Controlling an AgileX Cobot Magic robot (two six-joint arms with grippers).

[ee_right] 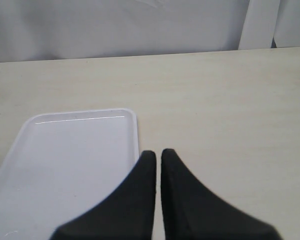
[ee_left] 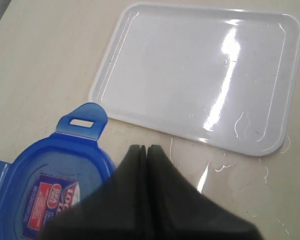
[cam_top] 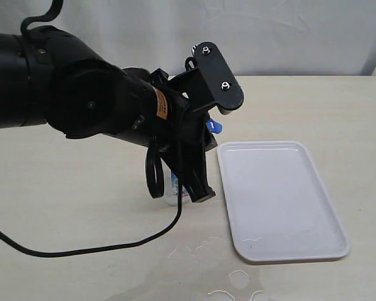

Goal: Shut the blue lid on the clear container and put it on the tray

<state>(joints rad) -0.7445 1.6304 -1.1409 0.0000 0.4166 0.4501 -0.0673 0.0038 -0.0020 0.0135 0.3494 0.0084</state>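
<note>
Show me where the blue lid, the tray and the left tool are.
blue lid (ee_left: 50, 160): left wrist view, blue top surface beside its label.
tray (ee_left: 200, 75): left wrist view, bare floor.
left tool (ee_left: 144, 148): left wrist view, between its fingertips.

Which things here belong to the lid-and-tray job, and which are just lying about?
Belong: blue lid, clear container mostly hidden behind the left gripper, white tray.
Lying about: wet streaks on the table, the arm's black cable.
</note>
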